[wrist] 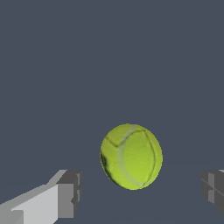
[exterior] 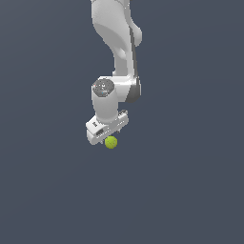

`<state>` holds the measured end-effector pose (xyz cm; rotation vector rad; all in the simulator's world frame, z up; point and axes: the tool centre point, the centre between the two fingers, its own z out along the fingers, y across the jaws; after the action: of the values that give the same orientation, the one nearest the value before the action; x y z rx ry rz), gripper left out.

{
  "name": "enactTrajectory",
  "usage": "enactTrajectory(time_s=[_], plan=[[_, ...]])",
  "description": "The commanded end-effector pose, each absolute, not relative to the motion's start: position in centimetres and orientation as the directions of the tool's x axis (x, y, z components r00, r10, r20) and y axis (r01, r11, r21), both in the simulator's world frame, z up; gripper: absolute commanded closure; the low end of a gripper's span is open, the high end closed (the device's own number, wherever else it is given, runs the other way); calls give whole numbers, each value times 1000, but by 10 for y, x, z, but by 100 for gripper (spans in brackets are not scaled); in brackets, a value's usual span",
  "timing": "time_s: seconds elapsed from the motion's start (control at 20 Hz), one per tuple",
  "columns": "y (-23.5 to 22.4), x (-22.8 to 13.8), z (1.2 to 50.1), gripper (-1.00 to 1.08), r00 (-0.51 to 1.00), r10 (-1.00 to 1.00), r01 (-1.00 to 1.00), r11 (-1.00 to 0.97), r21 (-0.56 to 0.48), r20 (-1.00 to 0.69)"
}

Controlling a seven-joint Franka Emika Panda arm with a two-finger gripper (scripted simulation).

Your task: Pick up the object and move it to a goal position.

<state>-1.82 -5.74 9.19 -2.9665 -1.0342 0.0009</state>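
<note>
The object is a small yellow-green ball (exterior: 111, 142) with faint pale seams (wrist: 131, 156). In the exterior view it lies just under the white hand of my gripper (exterior: 108, 135), which points straight down over it. In the wrist view my gripper (wrist: 142, 190) is open. One grey fingertip (wrist: 70, 194) and the other fingertip (wrist: 213, 189) stand wide apart on either side of the ball, and neither touches it. In the exterior view the hand hides the fingers themselves.
A flat, uniform dark grey-blue surface (exterior: 190, 190) fills both views. The white arm (exterior: 116, 38) comes down from the top of the exterior view. No other objects, containers or edges show.
</note>
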Motion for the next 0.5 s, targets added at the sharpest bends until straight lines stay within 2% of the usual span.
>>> enactTrajectory(time_s=[0.0, 0.45], plan=[[-58, -18, 91, -92, 779, 627, 627, -779, 0, 0], [-57, -19, 68, -92, 780, 626, 626, -780, 0, 0]])
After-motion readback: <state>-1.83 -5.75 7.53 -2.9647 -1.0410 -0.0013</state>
